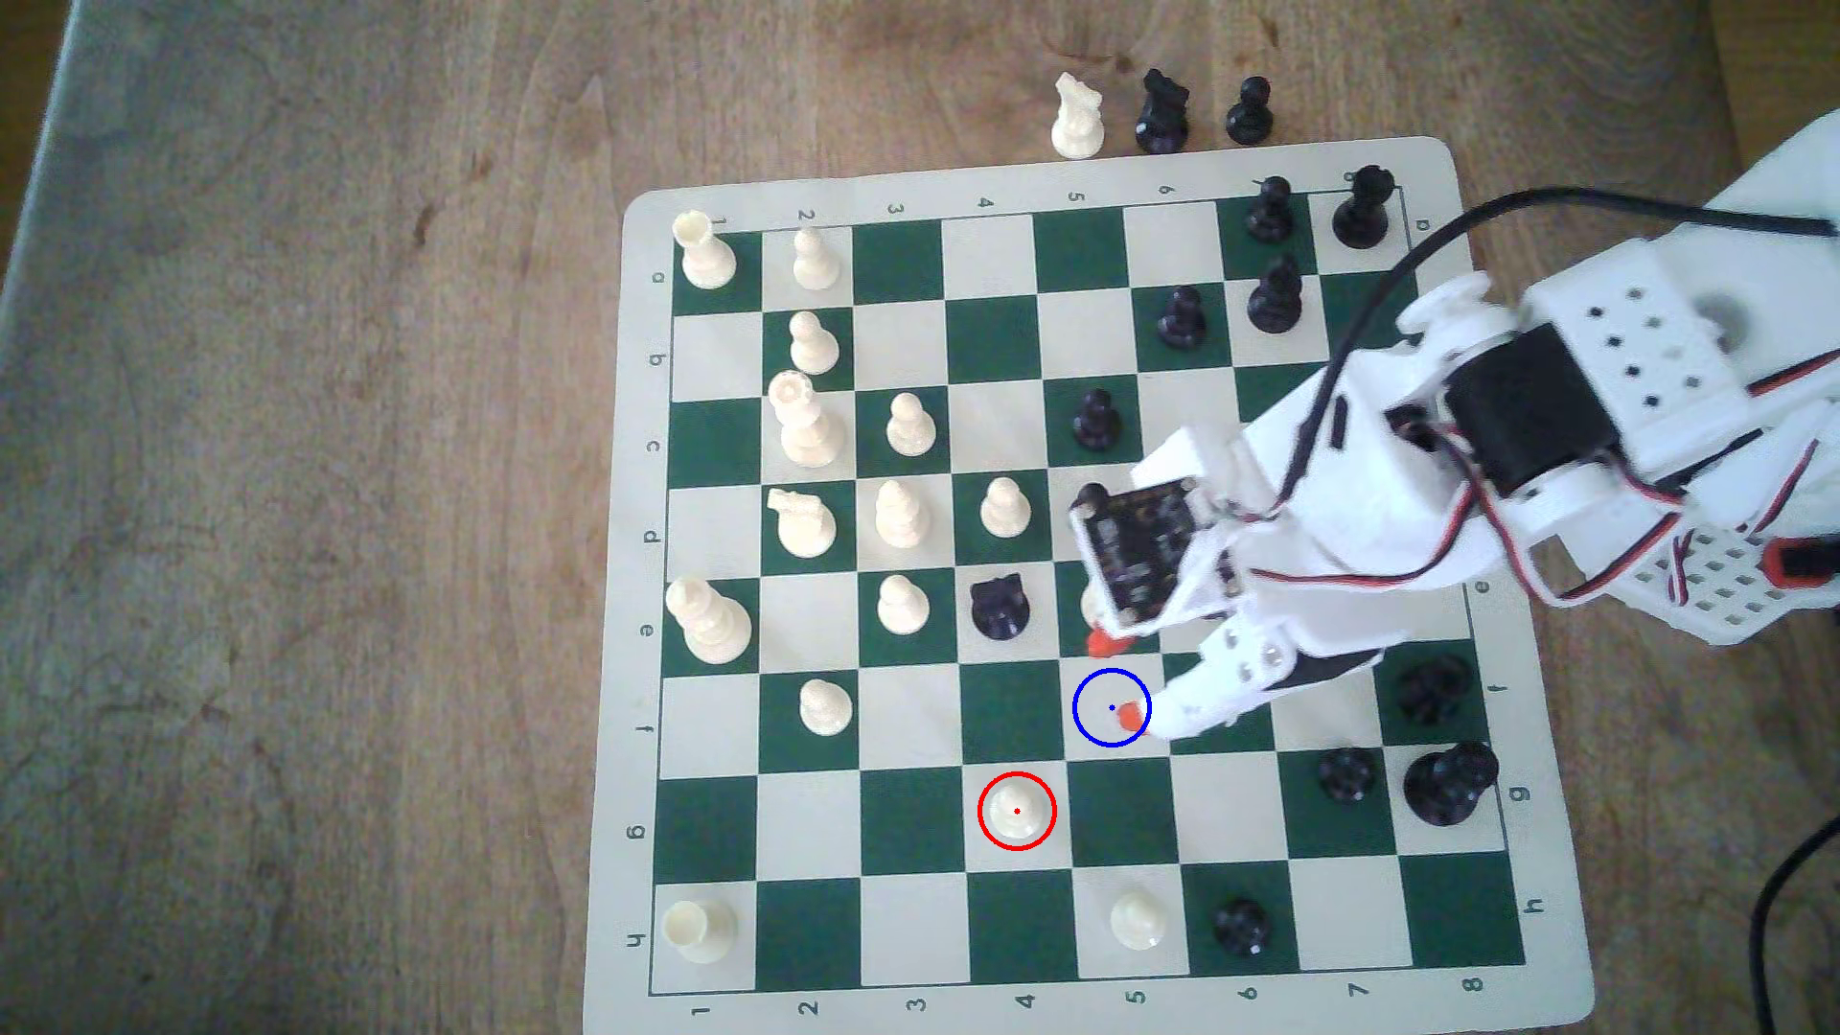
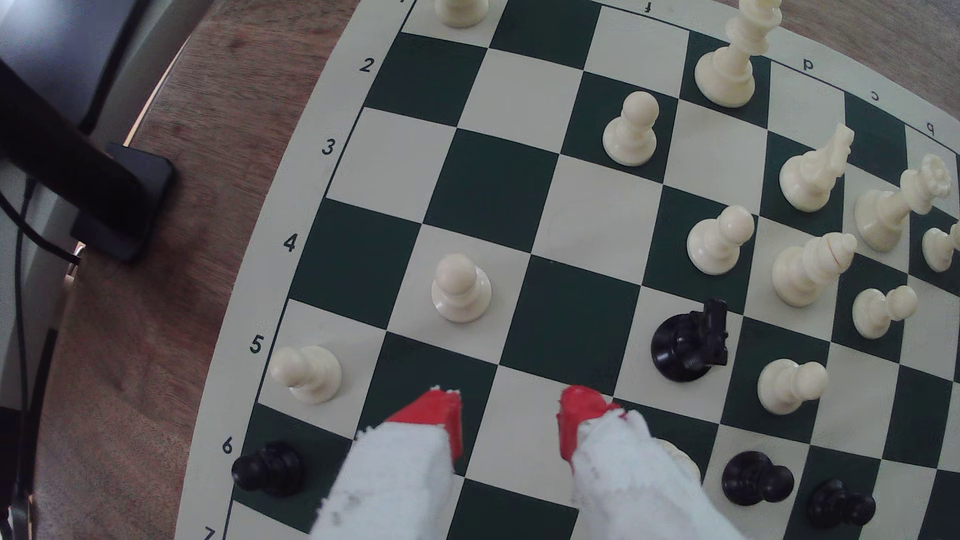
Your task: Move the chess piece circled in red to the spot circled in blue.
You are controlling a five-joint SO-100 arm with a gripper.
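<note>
While the circled pawn stands untouched inside its red ring on a cream square in the lower middle of the exterior view, you are still at the approach step: nothing is held, and the gripper hangs part open, its two red-tipped fingers apart with board showing between them.

Going left to right in the exterior view, the left half of the board is crowded with cream pieces, none of them near your path. The pawn comes next, with bare squares on all sides; its nearest neighbours, a cream pawn toward the lower edge and a black knight above, both stand well apart from it. Just right of and above the pawn is the blue-ringed spot, a bare cream square diagonally adjoining the pawn's. One red fingertip overlaps the ring's right side.

In the wrist view the pawn sits ahead of the fingers, toward the middle left of the frame. I judge the next move calls for carrying the gripper past the spot and over the pawn, then coming down with a finger on either side of it.

At the far right, black pieces cluster under the arm near the board's edge, so watch them as the arm swings. The bare worktop lies well away on the left.
</note>
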